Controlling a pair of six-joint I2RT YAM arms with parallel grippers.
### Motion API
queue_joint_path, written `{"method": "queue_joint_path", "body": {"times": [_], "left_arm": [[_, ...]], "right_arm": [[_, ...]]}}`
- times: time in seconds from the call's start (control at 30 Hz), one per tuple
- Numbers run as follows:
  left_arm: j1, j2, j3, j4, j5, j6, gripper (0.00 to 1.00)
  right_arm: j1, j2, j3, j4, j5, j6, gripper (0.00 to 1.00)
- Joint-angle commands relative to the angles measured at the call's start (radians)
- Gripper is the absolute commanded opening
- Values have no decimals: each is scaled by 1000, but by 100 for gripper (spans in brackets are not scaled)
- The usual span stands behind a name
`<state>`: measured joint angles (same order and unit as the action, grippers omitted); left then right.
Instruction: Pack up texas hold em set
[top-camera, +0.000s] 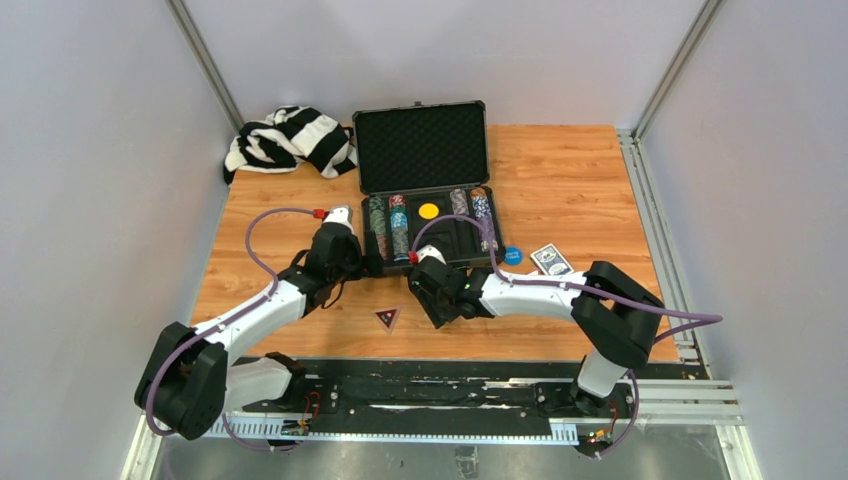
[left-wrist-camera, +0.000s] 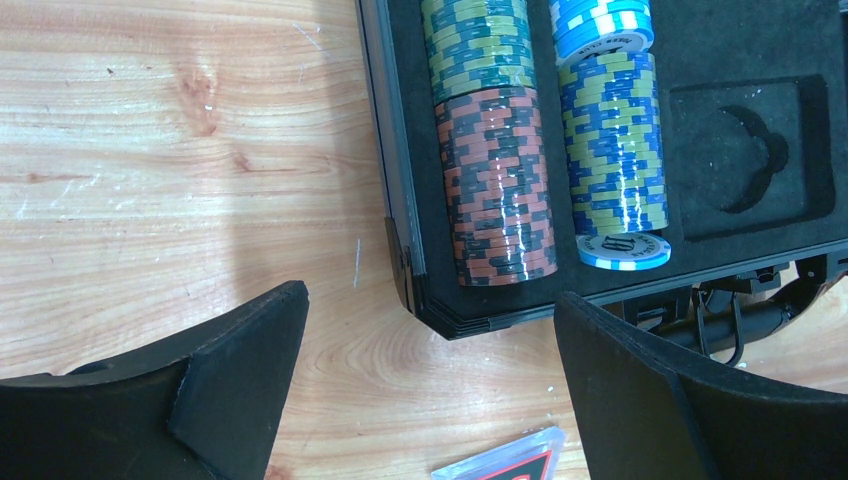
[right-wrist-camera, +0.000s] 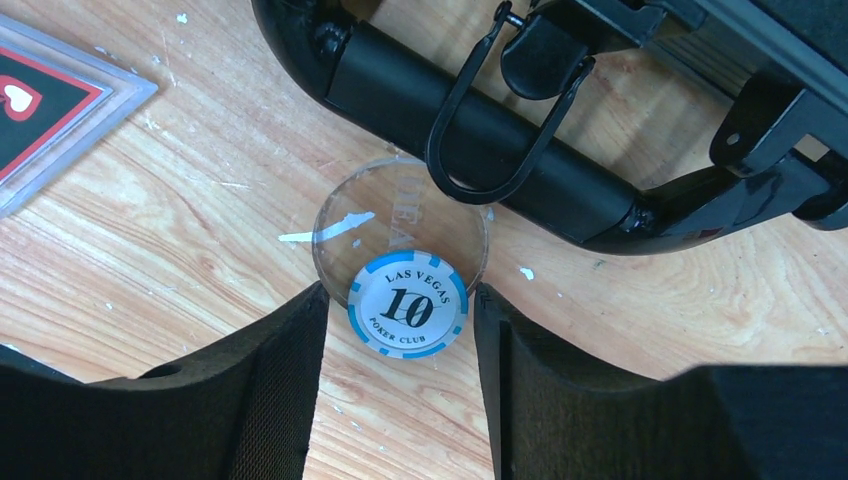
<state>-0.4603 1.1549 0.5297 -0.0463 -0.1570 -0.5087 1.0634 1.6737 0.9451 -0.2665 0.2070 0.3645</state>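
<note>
- Top view: the black case (top-camera: 424, 150) is seen lying open at the far middle of the table (top-camera: 580, 180), with its foam-lined lid raised. Chip stacks (top-camera: 388, 228) are laid in rows in its tray, with a yellow disc (top-camera: 429, 210) between them. A blue disc (top-camera: 513, 256) and a blue-backed card deck (top-camera: 551, 260) are seen on the wood just right of the case. A striped cloth (top-camera: 290, 140) is bunched at the case's left.
- Left wrist: the left gripper (left-wrist-camera: 430, 305) is held wide apart above the case's near left corner. The grooves are filled with red-black, green and blue-yellow stacks.
- Right wrist: the right gripper (right-wrist-camera: 400, 300) is held apart, unclamped, either side of a blue-white "10" chip (right-wrist-camera: 408, 305). The chip is seen over a clear disc (right-wrist-camera: 400, 215) beside the case handle (right-wrist-camera: 560, 170).
</note>
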Motion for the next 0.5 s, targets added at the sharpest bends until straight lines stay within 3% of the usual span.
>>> {"method": "queue_joint_path", "body": {"times": [0.0,0.3,0.47], "left_arm": [[9,7,-3,24,-1,3,98],[8,-1,-4,25,4,-1,98],[9,-6,-5,26,7,-2,98]], "right_arm": [[-5,16,12,-19,-1,-15,52],[-2,0,-4,-25,-6,-4,54],[3,-1,-8,-29,3,-1,49]]}}
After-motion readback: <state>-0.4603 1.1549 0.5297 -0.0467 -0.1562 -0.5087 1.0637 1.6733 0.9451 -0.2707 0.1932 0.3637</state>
